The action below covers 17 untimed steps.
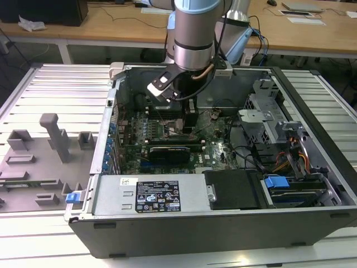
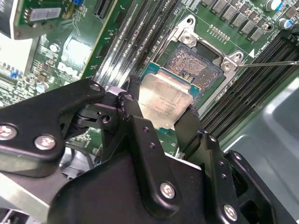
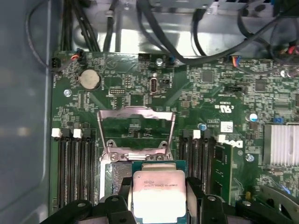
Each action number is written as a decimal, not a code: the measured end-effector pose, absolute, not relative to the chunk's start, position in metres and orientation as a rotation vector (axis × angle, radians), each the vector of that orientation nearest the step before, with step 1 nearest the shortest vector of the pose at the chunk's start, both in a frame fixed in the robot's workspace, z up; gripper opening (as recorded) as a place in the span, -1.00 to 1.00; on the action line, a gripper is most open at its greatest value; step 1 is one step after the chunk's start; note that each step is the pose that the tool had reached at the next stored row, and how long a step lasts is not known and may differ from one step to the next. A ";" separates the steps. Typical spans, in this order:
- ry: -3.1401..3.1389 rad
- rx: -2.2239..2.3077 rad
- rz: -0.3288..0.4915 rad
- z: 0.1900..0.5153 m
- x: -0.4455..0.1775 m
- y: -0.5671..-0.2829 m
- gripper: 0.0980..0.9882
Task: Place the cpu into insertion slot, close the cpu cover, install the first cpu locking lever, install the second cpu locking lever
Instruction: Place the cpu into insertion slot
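My gripper [image 2: 161,109] is shut on the cpu [image 2: 166,100], a pale silvery square chip clamped by its edges between two black fingers [image 2: 132,108]. The chip hangs just above and slightly off the insertion slot [image 2: 198,60], whose dark centre and metal rim show beyond it. In the first wrist view the cpu [image 3: 159,191] covers most of the slot [image 3: 112,173], and the cpu cover [image 3: 135,113] stands flipped open behind it. A thin locking lever [image 2: 271,63] sticks out beside the socket. In the exterior view the gripper [image 1: 188,118] reaches down into the open computer case over the green motherboard [image 1: 215,146].
Black memory slots [image 3: 74,168] flank the socket on both sides. A silver heat sink [image 3: 281,143] and cables [image 3: 219,37] lie nearby. The case walls [image 1: 106,139], power supply [image 1: 148,195] and drive bay [image 1: 279,145] hem the arm in. A grey fixture [image 1: 53,139] lies outside.
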State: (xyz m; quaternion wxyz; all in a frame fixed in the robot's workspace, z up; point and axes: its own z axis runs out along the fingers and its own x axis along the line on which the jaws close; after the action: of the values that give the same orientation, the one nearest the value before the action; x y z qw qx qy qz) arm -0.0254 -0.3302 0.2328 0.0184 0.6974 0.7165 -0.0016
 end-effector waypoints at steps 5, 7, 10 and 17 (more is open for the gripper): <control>2.228 2.159 -0.002 0.229 -0.032 -0.329 0.00; 2.228 2.160 -0.002 0.228 -0.033 -0.327 0.00; 2.228 2.160 -0.002 0.226 -0.034 -0.324 0.00; 2.221 2.167 -0.002 0.221 -0.037 -0.320 0.00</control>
State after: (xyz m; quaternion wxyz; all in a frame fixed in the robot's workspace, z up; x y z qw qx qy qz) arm -0.0367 -0.3198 0.2208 0.0194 0.6982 0.7156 -0.0006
